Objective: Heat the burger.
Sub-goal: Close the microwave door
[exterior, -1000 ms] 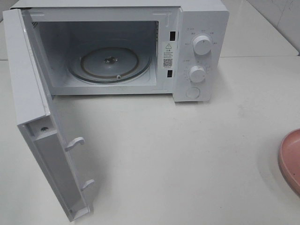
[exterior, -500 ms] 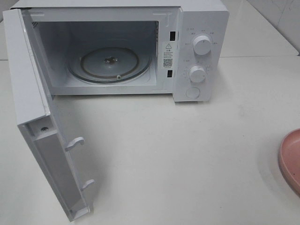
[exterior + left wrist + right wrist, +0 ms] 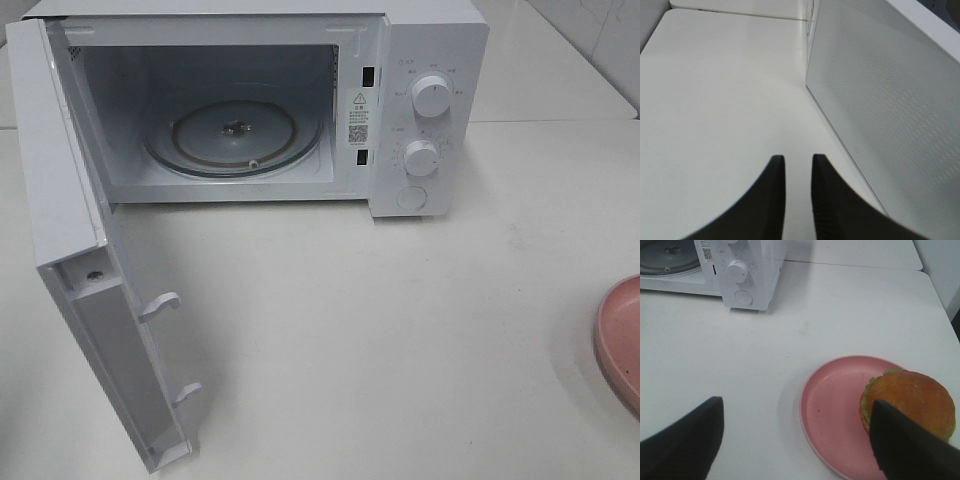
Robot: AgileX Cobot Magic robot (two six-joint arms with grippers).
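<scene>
Reaching for the burger [image 3: 910, 402] calls for right jaws [image 3: 795, 432] centred over the bun, gripping low and gently. They hang spread, empty. Left jaws [image 3: 797, 172] stand nearly shut on nothing beside the microwave door [image 3: 890, 110]. Burger: glossy brown bun, green lettuce edge, off-centre on pink plate [image 3: 832, 405], table's right.

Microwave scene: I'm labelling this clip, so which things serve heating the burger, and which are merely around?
Needed:
burger
pink plate under it
microwave, door open, turntable bare
right gripper, open

Merely around:
table
left gripper, holding nothing
</scene>
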